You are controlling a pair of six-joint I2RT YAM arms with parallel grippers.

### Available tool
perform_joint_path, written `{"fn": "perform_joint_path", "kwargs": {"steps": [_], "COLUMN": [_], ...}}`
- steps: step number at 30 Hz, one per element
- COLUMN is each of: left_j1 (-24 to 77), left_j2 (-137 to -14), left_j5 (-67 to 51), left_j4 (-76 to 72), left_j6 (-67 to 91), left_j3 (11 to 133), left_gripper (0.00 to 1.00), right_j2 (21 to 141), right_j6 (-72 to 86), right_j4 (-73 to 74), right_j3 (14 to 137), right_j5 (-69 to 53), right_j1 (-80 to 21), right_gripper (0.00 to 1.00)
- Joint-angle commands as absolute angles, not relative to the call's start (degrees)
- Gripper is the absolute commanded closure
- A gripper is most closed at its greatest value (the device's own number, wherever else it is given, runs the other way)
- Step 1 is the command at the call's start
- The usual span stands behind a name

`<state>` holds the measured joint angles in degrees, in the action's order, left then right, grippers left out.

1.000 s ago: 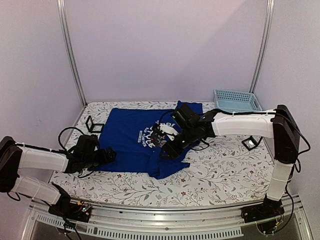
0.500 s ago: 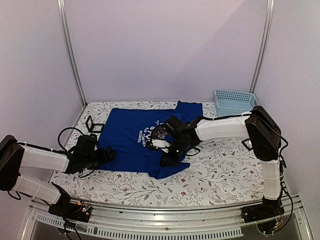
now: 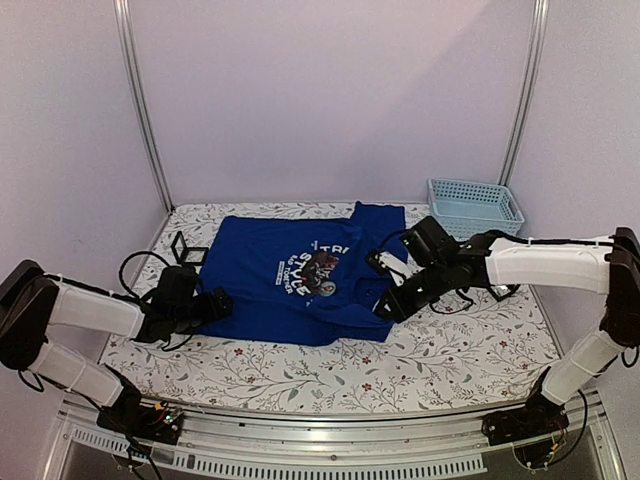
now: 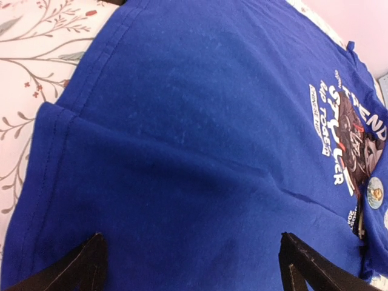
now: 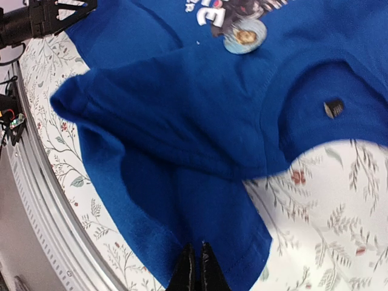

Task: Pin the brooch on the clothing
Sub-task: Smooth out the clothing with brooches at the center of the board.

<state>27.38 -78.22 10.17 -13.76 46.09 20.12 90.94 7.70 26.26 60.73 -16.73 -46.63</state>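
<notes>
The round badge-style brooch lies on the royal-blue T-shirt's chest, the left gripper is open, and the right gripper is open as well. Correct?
Not quite: the right gripper is shut, its fingers pressed together over the royal-blue T-shirt, as the right wrist view shows. The round badge-style brooch does lie on the chest, and the left gripper is open.

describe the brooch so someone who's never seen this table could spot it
Start from the blue T-shirt spread on the floral table. On its chest is a dark print ringed by white lettering; the brooch sits at that print's near edge. It is the only small, pale, round badge there, not flat lettering.
</notes>
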Motion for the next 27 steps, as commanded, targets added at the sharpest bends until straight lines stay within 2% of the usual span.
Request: {"fn": "perform_joint_path", "kwargs": {"steps": [1, 8, 15, 16, 17, 18, 20, 23, 27], "left_j1": [27.8, 28.6, 28.6, 28.6, 28.6, 28.6, 28.7, 29.0, 29.4], "left_j2": [-81.9, -81.1, -81.2, -81.2, -81.3, -81.3, -81.3, -81.1, -80.2], "left_j5": [8.8, 9.3, 9.6, 9.7, 9.7, 9.7, 9.8, 9.7, 10.2], "left_j4": [-5.8, -6.5, -6.6, -6.6, -6.5, -6.4, -6.2, -6.1, -5.6], "left_j6": [50.1, 50.8, 50.7, 50.6, 50.5, 50.4, 50.3, 50.2, 50.5], "left_j3": [16.4, 15.1, 15.3, 15.4, 15.6, 15.7, 15.8, 15.7, 15.6], "left_gripper": [0.01, 0.01, 0.01, 0.01, 0.01, 0.01, 0.01, 0.01, 0.01], "right_j2": [80.2, 67.0, 50.4, 49.7, 49.6, 50.1, 51.9, 57.6, 72.3], "right_j6": [31.7, 54.3, 70.9, 72.0, 72.5, 71.2, 65.3, 50.3, 35.3], "right_j4": [25.9, 21.9, 24.8, 24.3, 24.4, 25.9, 32.1, 39.4, 37.2], "right_j3": [48.7, 30.0, 20.0, 19.4, 19.5, 20.8, 26.5, 36.2, 47.8], "right_j5": [-14.1, -21.1, -25.8, -26.4, -26.9, -26.2, -23.9, -18.3, -9.1], "right_j1": [-46.7, -46.6, -50.2, -50.6, -50.6, -49.9, -45.7, -37.2, -34.5], "right_gripper": [0.99, 1.0, 1.0, 0.93, 0.81, 0.72, 0.63, 0.59, 0.61]}}
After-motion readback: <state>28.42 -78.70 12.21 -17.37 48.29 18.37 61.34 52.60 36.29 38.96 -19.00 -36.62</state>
